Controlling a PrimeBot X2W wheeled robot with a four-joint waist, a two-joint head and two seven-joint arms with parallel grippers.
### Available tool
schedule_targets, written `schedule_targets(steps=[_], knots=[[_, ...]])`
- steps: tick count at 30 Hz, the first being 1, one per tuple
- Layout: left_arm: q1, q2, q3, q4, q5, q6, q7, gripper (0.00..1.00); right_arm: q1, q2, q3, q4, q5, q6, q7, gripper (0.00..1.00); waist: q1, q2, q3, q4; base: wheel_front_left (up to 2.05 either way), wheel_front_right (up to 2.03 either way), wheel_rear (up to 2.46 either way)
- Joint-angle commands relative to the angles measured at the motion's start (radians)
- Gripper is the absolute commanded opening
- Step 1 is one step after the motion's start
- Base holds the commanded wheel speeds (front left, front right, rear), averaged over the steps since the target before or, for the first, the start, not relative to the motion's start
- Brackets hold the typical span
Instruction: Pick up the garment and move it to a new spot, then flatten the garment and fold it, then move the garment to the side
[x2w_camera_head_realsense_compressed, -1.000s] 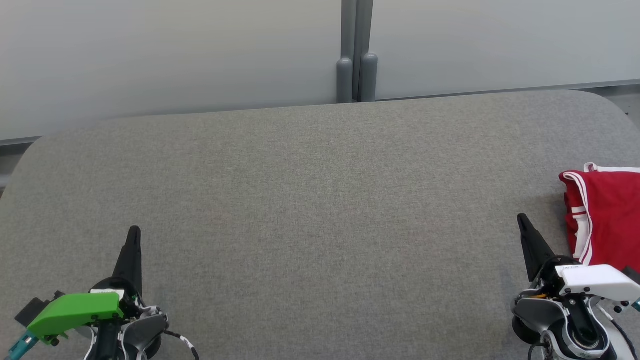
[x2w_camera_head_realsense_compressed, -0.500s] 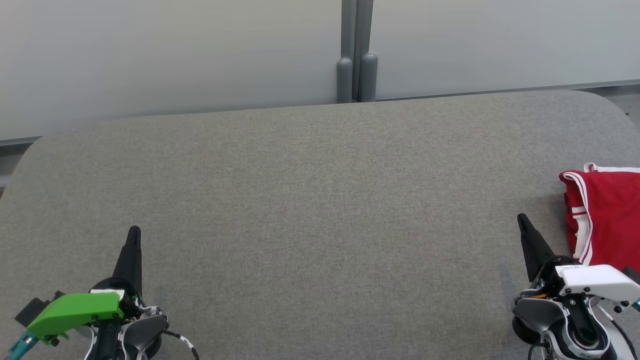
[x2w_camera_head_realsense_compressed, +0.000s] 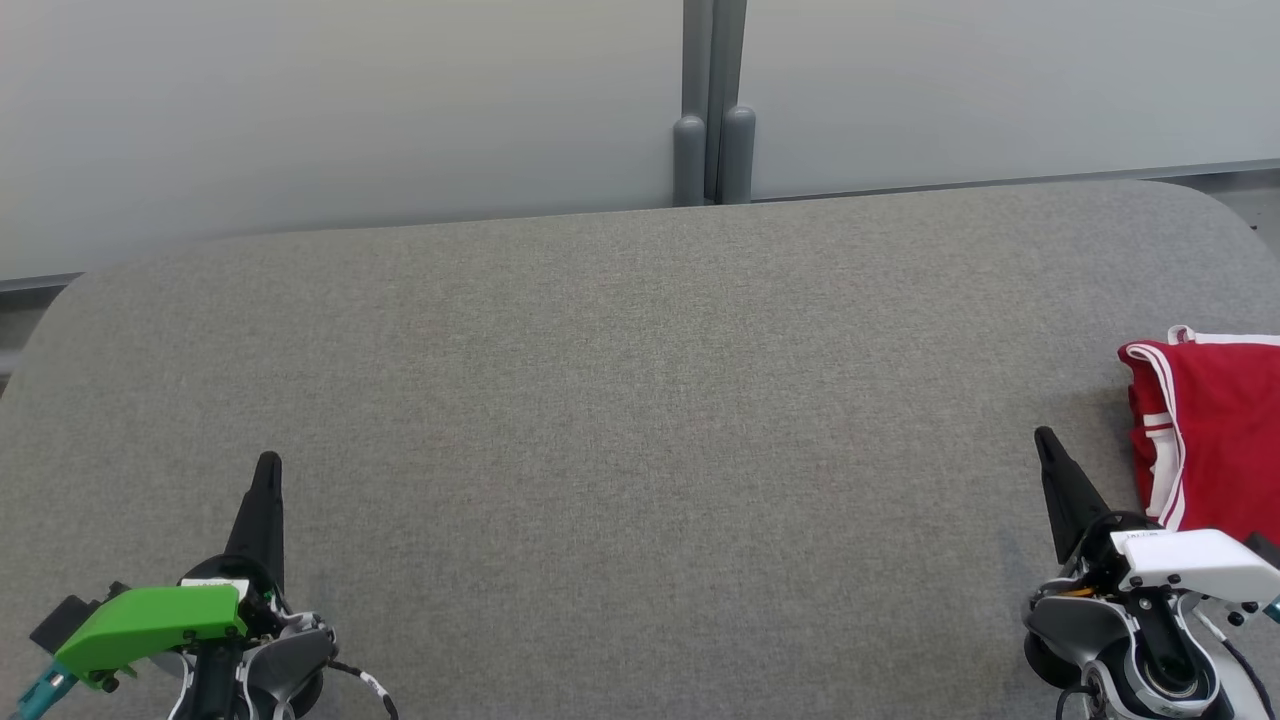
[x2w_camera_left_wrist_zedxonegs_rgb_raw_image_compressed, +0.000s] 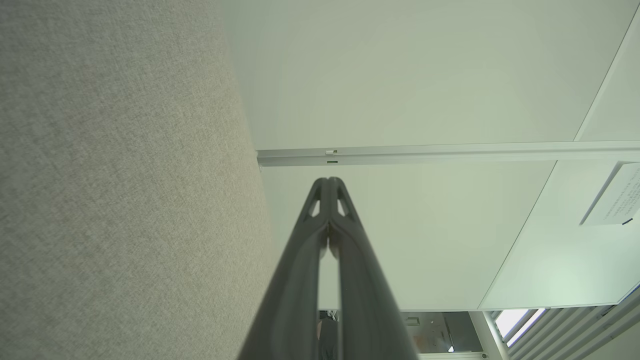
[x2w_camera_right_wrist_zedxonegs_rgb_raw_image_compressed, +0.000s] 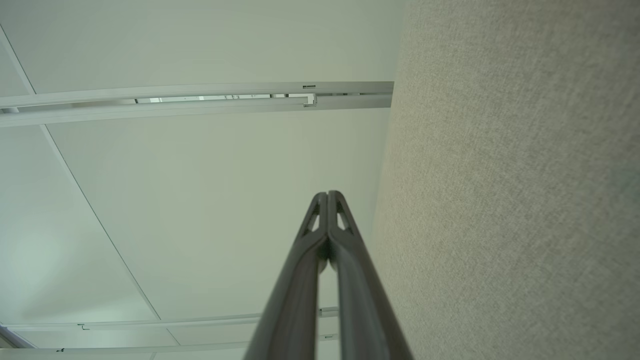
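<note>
Both claws are pressed together and hold nothing. Your left claw (x2w_camera_head_realsense_compressed: 267, 462) sits near the front left corner of the tabletop (x2w_camera_head_realsense_compressed: 640, 380), and your right claw (x2w_camera_head_realsense_compressed: 1043, 436) near the front right corner. Each one points toward the far edge. In both wrist views you can see the two dark fingers meeting at their tips, with the grey cloth surface running alongside them.

The tabletop is a wide grey fabric surface with rounded far corners. Pale wall panels (x2w_camera_head_realsense_compressed: 350, 110) stand behind its far edge. The garment (x2w_camera_head_realsense_compressed: 1215, 430), red with white trim, lies folded at the right edge, and part of it runs out of your head view. It is just beside your right claw, and the two are not touching. A grey post (x2w_camera_head_realsense_compressed: 713, 100) splits the panels at the middle of the far edge.
</note>
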Motion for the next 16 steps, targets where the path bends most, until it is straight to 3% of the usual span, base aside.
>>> schedule_targets(steps=[1,16], knots=[[-0.016,0.000,0.003,-0.003,-0.001,-0.007,0.001,0.00,-0.009,-0.005,0.000,-0.003,0.005,0.000,0.002,0.00,0.0000,0.0021,0.000,0.000,0.00,0.00,0.00],[-0.016,0.000,0.003,-0.003,-0.001,-0.007,0.001,0.00,-0.009,-0.005,0.000,-0.003,0.006,0.000,0.002,0.00,0.0000,0.0021,0.000,0.000,0.00,0.00,0.00]])
